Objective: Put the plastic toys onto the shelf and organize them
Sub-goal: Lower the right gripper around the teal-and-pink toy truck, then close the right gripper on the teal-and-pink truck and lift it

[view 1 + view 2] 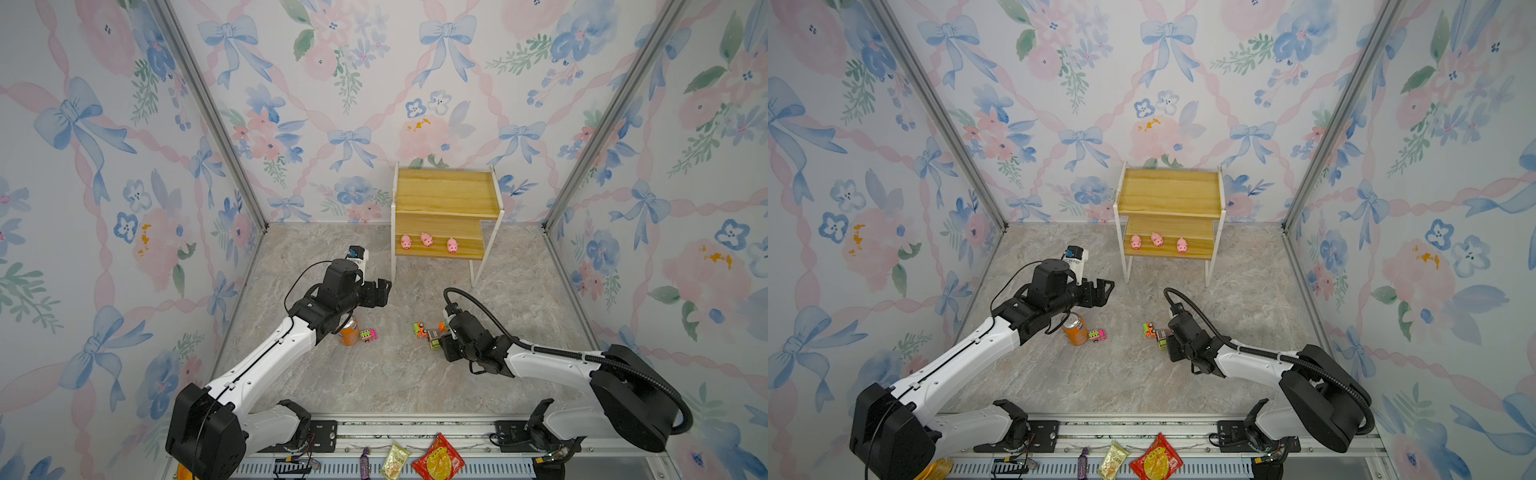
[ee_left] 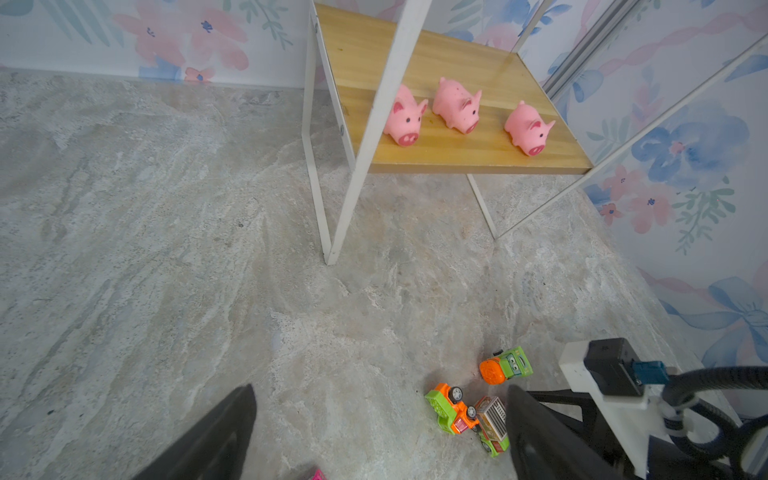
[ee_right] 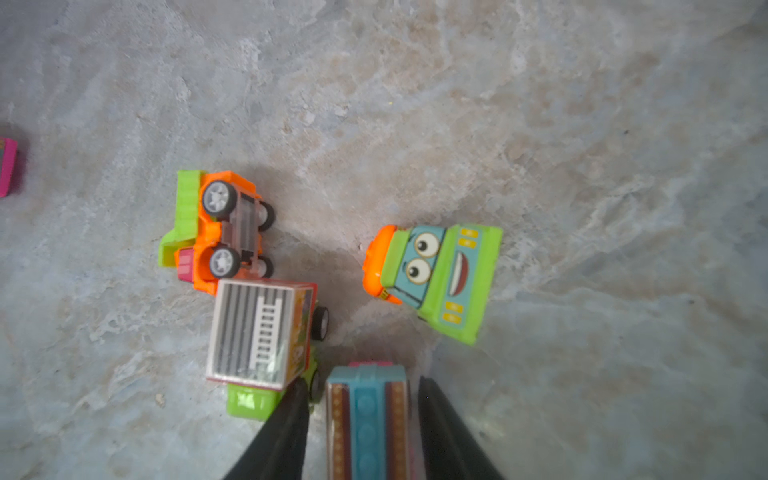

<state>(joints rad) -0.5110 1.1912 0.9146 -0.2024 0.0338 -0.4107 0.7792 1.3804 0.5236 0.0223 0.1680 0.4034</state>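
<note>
While the left fingers (image 2: 216,436) hung spread wide and empty near the shelf (image 1: 446,193), we saw the right fingers (image 3: 282,436) narrowly straddling a blue-topped truck (image 3: 368,419) on the tabletop (image 1: 374,374); we could not tell whether they pressed it. Three other trucks (image 3: 253,332) lay just beside it, a pink truck (image 1: 368,334) sat by the orange can (image 1: 348,332), and three pink pigs (image 1: 427,239) stood in a row on the shelf's lower board.
</note>
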